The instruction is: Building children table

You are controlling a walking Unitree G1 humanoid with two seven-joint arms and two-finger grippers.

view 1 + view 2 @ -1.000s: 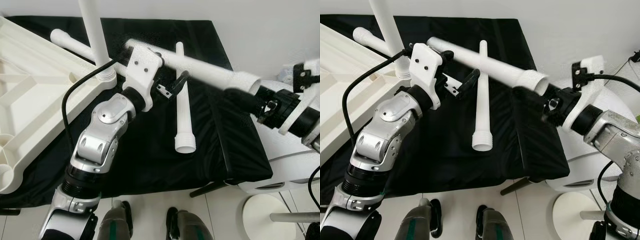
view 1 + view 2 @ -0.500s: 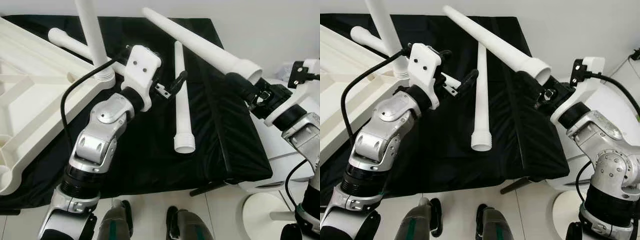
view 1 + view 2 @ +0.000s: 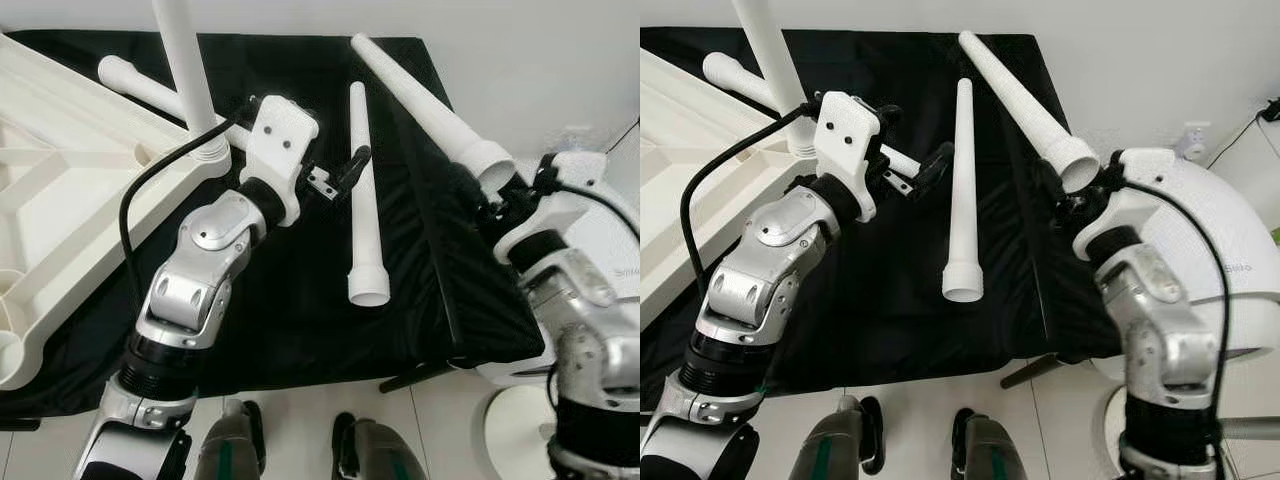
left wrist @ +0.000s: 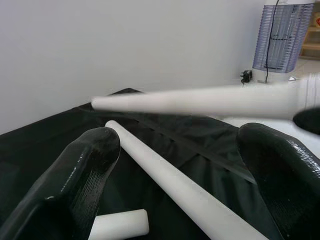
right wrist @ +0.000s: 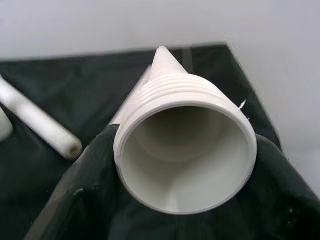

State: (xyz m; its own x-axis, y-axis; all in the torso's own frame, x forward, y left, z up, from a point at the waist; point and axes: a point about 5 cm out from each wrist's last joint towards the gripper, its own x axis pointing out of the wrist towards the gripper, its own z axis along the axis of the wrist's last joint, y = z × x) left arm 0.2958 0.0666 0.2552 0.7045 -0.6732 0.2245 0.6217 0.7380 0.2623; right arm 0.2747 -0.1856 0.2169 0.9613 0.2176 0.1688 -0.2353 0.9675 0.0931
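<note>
Swung steeper: table leg (image 3: 425, 105) in right claw (image 3: 492, 192), tip up-away; left claw (image 3: 335, 180) wide.

White table legs (image 3: 364, 200) & tabletop (image 3: 60, 190), plain black cloth (image 3: 300, 310), silver arms w/ black fingers (image 4: 85, 170).

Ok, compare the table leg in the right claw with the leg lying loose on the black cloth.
The held table leg is lifted at a slant, its threaded open end gripped by the right claw; the loose leg lies flat on the black cloth, untouched. The held one points away leftward; the loose one runs straight. Both are white, tapered and hollow.
</note>
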